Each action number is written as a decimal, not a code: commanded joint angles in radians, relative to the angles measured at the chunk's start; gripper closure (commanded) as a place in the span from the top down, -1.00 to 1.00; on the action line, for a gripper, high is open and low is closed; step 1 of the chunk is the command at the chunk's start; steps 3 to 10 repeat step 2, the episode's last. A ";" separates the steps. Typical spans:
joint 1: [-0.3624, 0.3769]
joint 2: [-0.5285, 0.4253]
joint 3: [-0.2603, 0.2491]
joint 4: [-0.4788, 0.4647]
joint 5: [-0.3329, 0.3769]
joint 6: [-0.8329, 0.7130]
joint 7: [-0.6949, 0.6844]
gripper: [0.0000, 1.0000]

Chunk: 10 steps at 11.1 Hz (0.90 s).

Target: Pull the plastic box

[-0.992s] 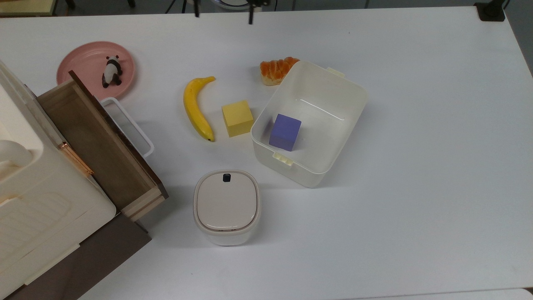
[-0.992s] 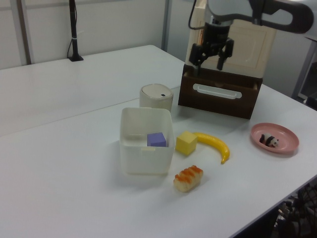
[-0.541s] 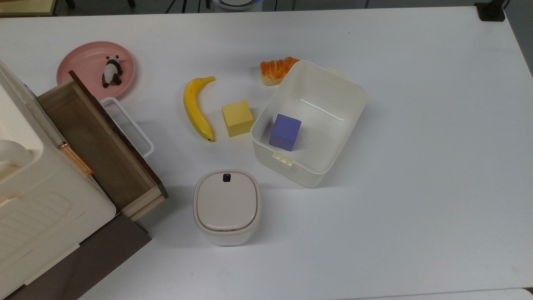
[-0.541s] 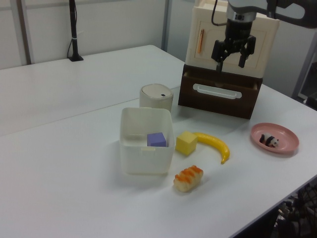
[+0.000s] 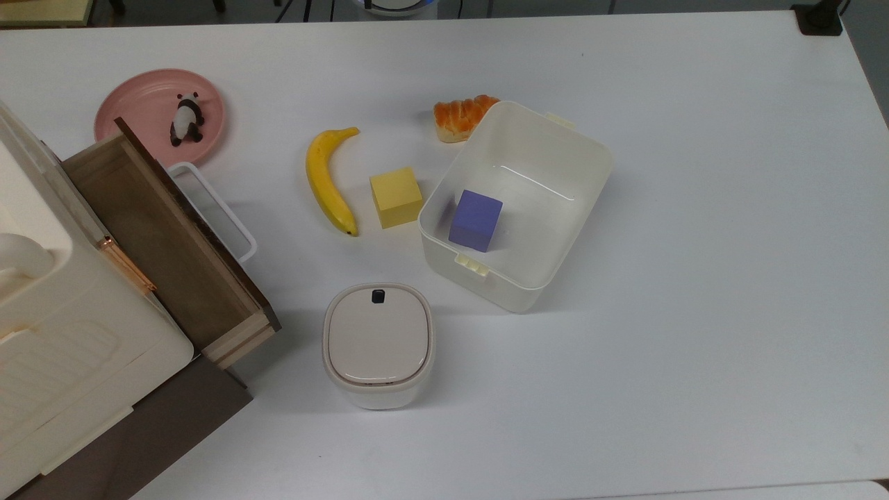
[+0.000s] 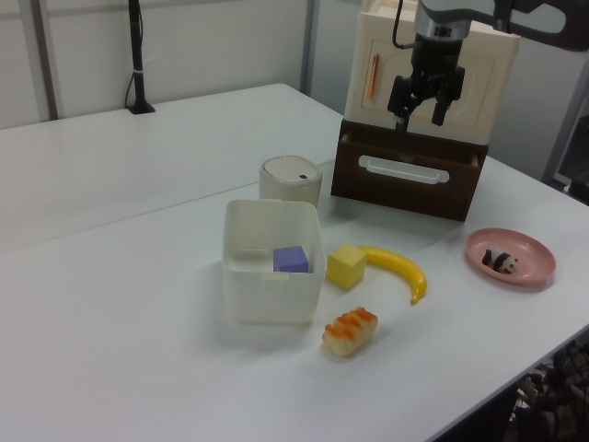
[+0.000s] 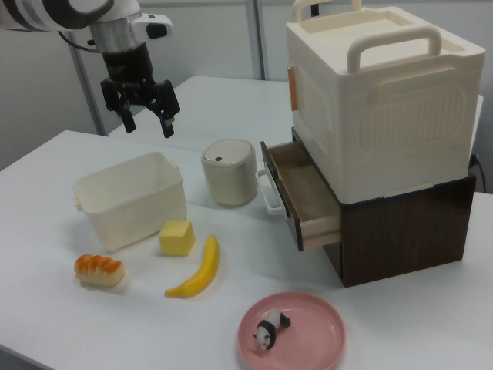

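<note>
The plastic box (image 5: 549, 132) is a cream-white open tub near the table's middle, with a purple cube (image 5: 476, 220) inside it. It also appears as the plastic box (image 6: 271, 295) in the left view and as the plastic box (image 7: 131, 204) in the right view. My gripper (image 7: 146, 123) hangs open and empty high in the air, above and behind the box in the right view, touching nothing. In the left view the gripper (image 6: 416, 112) appears in front of the cream storage container, far from the box.
A yellow cube (image 5: 396, 197), a banana (image 5: 326, 182) and a bread roll (image 5: 460, 117) lie beside the box on the top view's left. A lidded bin (image 5: 378, 343) stands below them. An open wooden drawer (image 5: 167, 243) and a pink plate (image 5: 149, 104) with a panda sit at the top view's left.
In the left view the gripper swung right, then drifted slightly back left. Its fingertips left the top view's upper edge. The box and other objects stayed put.
</note>
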 commanded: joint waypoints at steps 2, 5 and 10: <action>0.010 -0.010 -0.014 -0.006 0.028 -0.026 -0.035 1.00; 0.010 -0.010 -0.014 -0.006 0.028 -0.026 -0.035 1.00; 0.010 -0.010 -0.014 -0.006 0.028 -0.026 -0.035 1.00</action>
